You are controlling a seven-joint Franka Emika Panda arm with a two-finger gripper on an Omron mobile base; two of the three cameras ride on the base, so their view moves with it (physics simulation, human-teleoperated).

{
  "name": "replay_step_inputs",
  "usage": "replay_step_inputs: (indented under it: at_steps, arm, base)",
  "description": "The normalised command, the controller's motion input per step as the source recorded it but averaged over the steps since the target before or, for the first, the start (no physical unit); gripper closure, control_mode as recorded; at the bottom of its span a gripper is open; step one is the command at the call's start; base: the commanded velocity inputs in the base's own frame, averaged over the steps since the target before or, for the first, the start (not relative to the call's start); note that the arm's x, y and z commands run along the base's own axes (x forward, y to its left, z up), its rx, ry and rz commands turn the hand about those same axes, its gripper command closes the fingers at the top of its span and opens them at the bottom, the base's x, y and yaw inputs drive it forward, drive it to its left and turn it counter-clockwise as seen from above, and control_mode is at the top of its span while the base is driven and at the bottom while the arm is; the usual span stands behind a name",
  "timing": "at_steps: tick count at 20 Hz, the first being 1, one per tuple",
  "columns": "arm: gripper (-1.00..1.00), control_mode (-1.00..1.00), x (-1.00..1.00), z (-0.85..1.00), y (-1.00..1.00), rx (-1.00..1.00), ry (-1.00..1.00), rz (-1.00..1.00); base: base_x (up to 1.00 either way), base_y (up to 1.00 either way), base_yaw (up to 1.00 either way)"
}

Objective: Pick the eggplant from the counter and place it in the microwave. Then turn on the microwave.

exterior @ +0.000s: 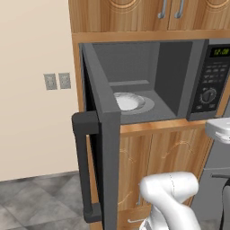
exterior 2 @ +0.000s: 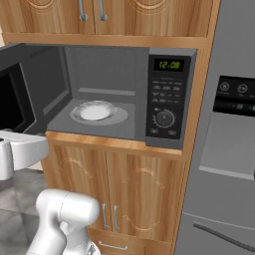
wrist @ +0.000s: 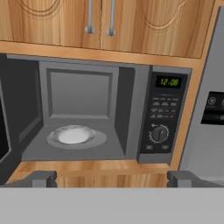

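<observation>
**K:** Gripper (wrist: 112,178) is sitting with its jaws spread wide, nothing between them. Both fingertips (wrist: 40,178) are showing along the bottom of the hand view, aiming straight into the microwave (wrist: 105,114).

**R:** Touching it?

**K:** No. Hanging out in front of the microwave, clear of it, over the wood shelf edge (wrist: 94,166) the microwave is sitting on.

**R:** Door state?

**K:** Microwave door (exterior: 99,130) is standing fully open, swung out to the microwave's left. Its vertical bar handle (exterior: 83,166) is facing the left base camera.

**R:** Inside?

**K:** Round glass turntable (wrist: 74,136) is lying on the cavity floor with a pale plate or dish in its middle. Can't tell more than that.

**R:** Eggplant?

**K:** Can't locate it. Not in the jaws, not in the cavity.

**R:** Controls?

**K:** Button panel (exterior 2: 167,94) is running down the microwave's right side: green display (exterior 2: 169,64) is glowing at the top, dial (exterior 2: 164,118) is sitting below the buttons.

**R:** Surroundings?

**K:** Upper cabinets (wrist: 100,19) are hanging directly above the microwave, lower cabinet doors (exterior 2: 114,199) directly beneath its shelf. Grey fridge (exterior 2: 226,149) is standing just right of the microwave's cabinet column. Wall outlets (exterior: 57,81) are showing left of the microwave, on the beige wall.
</observation>
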Motion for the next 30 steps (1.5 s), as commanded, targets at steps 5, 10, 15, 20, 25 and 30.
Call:
replay_step_inputs:
  at_steps: [5,10,15,20,25,30]
  arm:
    - [-1.00,1.00,0.00,0.00,0.00,0.00,0.00,0.00]
    - [-1.00,1.00,0.00,0.00,0.00,0.00,0.00,0.00]
    - [-1.00,1.00,0.00,0.00,0.00,0.00,0.00,0.00]
    - [-1.00,1.00,0.00,0.00,0.00,0.00,0.00,0.00]
    - [-1.00,1.00,0.00,0.00,0.00,0.00,0.00,0.00]
    - [-1.00,1.00,0.00,0.00,0.00,0.00,0.00,0.00]
  base:
    - [-0.13,-0.57,0.00]
    - [-0.42,-0.76,0.00]
    - [-0.50,-0.70,0.00]
    - [-0.15,-0.58,-0.01]
    - [0.00,-0.60,0.00]
    - [0.00,-0.78,0.00]
